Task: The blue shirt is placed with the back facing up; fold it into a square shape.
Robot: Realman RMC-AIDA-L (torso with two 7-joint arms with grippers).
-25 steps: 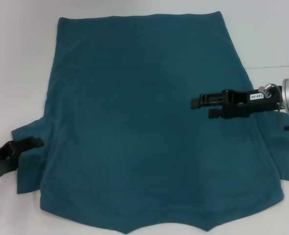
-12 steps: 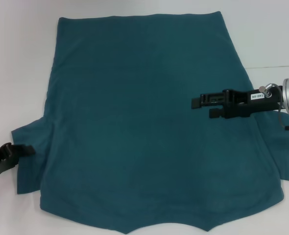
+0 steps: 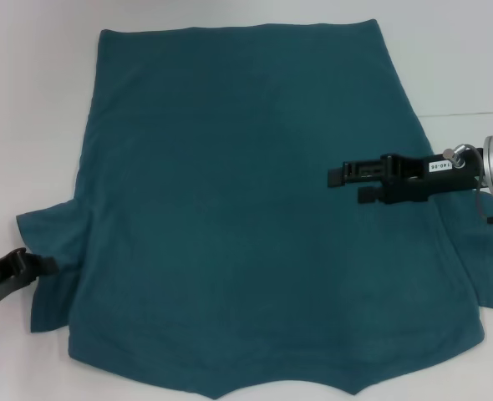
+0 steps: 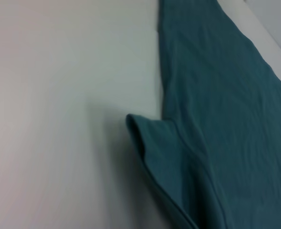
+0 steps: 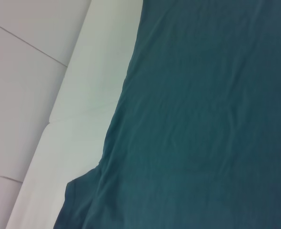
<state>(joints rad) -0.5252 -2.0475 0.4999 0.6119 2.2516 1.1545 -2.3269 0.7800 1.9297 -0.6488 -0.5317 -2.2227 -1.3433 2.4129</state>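
On white table [image 3: 29, 100], blue shirt [image 3: 230, 209]

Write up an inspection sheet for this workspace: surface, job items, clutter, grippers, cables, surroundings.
Surface: white table, bare around the cloth.
Job's things: blue shirt lies flat and unfolded; left sleeve out to the side.
Clutter: nothing seen.
Grippers: left gripper at the left sleeve's edge; right gripper above the shirt's right half, jaws apart, holding nothing.
Cables: thin black lead by the right wrist.
Surroundings: pale floor beyond the table edge.
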